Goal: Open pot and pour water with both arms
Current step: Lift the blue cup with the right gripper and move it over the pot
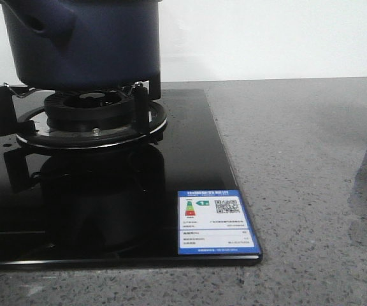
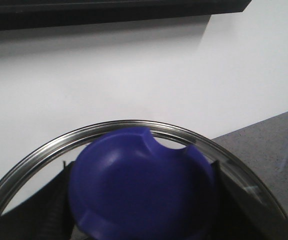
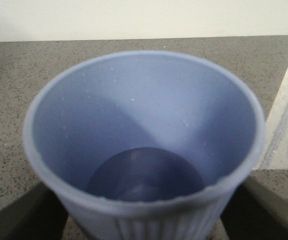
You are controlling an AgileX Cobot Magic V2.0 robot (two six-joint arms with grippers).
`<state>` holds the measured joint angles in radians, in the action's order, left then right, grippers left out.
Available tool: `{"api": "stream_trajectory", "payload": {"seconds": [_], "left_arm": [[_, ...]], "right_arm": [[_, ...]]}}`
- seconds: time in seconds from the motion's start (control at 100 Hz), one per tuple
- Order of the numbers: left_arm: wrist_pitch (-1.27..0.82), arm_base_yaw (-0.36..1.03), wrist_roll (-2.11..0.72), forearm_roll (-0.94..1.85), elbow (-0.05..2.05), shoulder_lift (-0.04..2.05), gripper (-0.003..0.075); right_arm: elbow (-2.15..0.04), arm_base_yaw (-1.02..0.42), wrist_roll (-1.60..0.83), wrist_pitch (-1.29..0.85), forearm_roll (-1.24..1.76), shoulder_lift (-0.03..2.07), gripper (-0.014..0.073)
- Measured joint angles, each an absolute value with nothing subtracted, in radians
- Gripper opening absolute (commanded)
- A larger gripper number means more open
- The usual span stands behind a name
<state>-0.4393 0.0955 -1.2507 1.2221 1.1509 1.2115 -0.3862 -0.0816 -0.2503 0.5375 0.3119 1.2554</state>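
The desk (image 1: 298, 140) carries a black hob (image 1: 190, 159). The pot (image 1: 81, 41) sits on the burner (image 1: 91, 115) at its rear left. The left jaws hold a glass lid (image 2: 134, 132) by its blue knob (image 2: 139, 185). The right jaws clasp a cup (image 3: 144, 145).

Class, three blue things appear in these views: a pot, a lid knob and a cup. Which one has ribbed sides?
The light blue cup, close at the right gripper. Its outer wall shows vertical ribs, while the dark navy pot on the burner is smooth-sided and the lid knob is smooth.
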Motion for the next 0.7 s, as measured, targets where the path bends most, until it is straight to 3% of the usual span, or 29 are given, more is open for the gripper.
{"api": "stream_trajectory", "payload": {"seconds": [0.23, 0.51, 0.7], "left_arm": [[-0.439, 0.096, -1.251, 1.222, 1.151, 1.211, 0.0337], [-0.421, 0.096, -1.249, 1.224, 1.151, 1.211, 0.0337], [-0.393, 0.095, -1.249, 1.226, 1.151, 1.211, 0.0337]], "right_arm": [[-0.394, -0.082, -0.250, 0.487, 0.288, 1.226, 0.0404], [-0.627, -0.094, -0.250, 0.119, 0.209, 1.145, 0.0404], [-0.846, -0.189, -0.250, -0.111, 0.123, 1.148, 0.0404]]}}
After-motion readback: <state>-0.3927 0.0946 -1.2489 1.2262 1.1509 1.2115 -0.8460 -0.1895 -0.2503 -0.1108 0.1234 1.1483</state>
